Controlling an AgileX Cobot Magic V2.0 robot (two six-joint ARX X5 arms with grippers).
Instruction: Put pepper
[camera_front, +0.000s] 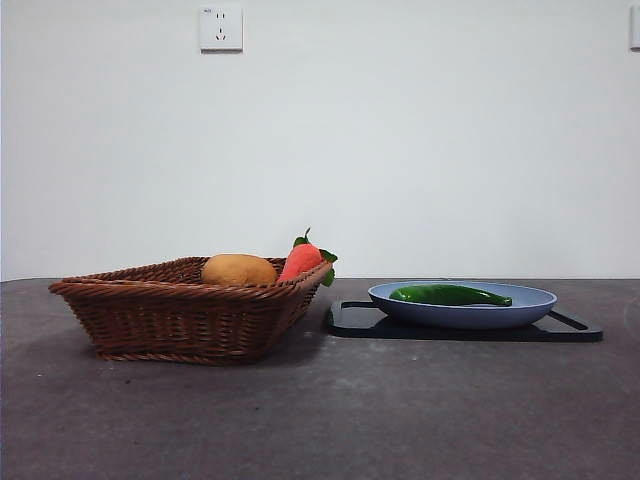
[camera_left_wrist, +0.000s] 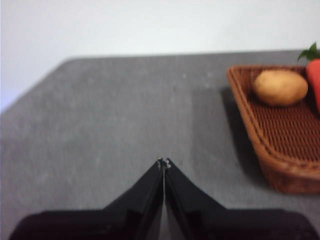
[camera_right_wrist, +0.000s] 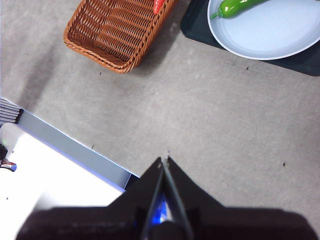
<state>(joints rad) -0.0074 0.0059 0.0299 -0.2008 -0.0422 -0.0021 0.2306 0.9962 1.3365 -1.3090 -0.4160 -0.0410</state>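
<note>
Wicker, brown and tightly woven, makes up the basket (camera_front: 190, 315) that sits at about nine o'clock from the middle of the grey table (camera_front: 320, 420) as I look across it. Inside it lies a rounded yellow-brown potato (camera_front: 239, 269), and just to its three o'clock side a red-orange carrot (camera_front: 302, 260) with green leaves leans up against the basket's rim. Moving on toward three o'clock, a flat black tray (camera_front: 465, 328) lies close beside the basket without touching it, and on the tray rests a shallow pale-blue plate (camera_front: 462, 312). The pepper (camera_front: 448, 295), long, glossy and dark green, lies on its side in that plate, its tapered tip pointing toward three o'clock. Neither arm shows in the level view across the table. From the left arm's own camera, the left gripper (camera_left_wrist: 164, 162) hangs above bare tabletop with its two black jaws pressed together, clenched on nothing, the basket and potato well off to one side. From the right arm's camera, the right gripper (camera_right_wrist: 164, 160) likewise has its jaws closed tight and empty, high over open table, well apart from the basket, the plate and the pepper.
</note>
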